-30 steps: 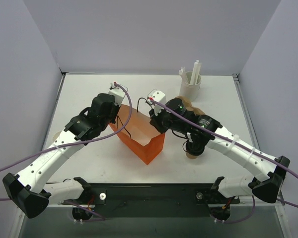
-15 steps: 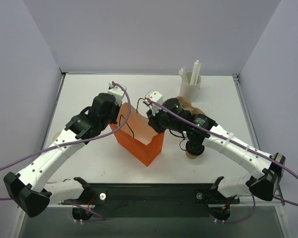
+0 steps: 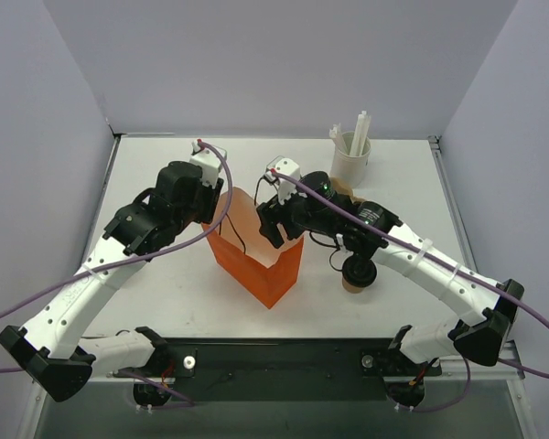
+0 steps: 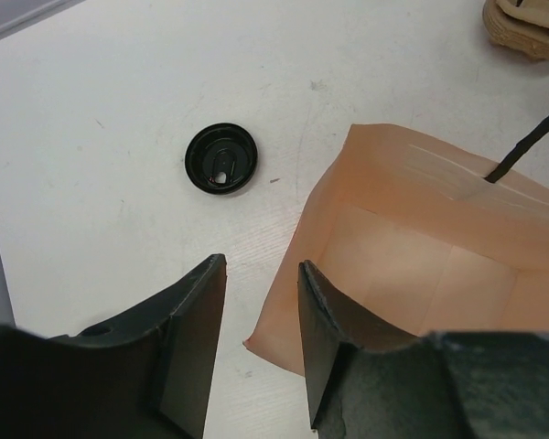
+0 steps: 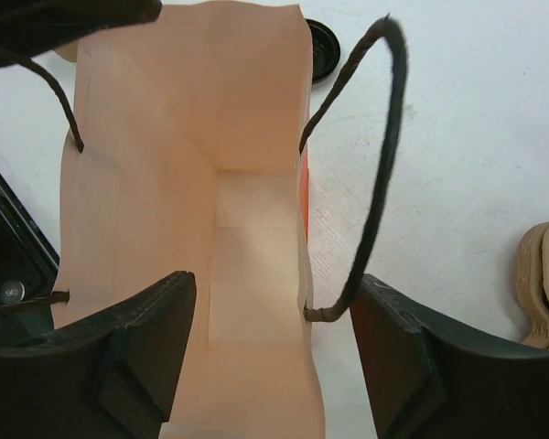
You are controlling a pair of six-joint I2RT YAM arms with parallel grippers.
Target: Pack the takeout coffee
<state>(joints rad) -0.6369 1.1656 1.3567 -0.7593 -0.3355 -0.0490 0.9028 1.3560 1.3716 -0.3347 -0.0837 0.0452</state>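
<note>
Changed since a second ago: left gripper point(image 4: 261, 270) and right gripper point(image 5: 274, 283) have both let go and spread, and the orange bag point(image 3: 261, 274) now stands alone with its mouth open.
Takeout coffee: it is right of centre in the overhead view, upright on the table point(image 3: 165, 311) with the black lid on. It stands near the bag's right side but apart from it, partly under the right arm. It is not in the bag yet.
Orange bag: centre of the overhead view, and the inside looks empty in the right wrist view.
Right gripper: fingers wide apart over the bag's mouth, pinching nothing. One black handle cord point(image 5: 384, 137) hangs between them.
Left gripper: fingers apart with nothing between them, at the bag's left edge.
Loose black lid point(image 4: 220, 158): on the table beyond the bag, upper left in the left wrist view. You should leave it.
Step in hand: I judge the opening of the bag is finished.
Next move: you should bring the right gripper back to the coffee, close on the cup below the lid, keep it upright, and watch the cord.
</note>
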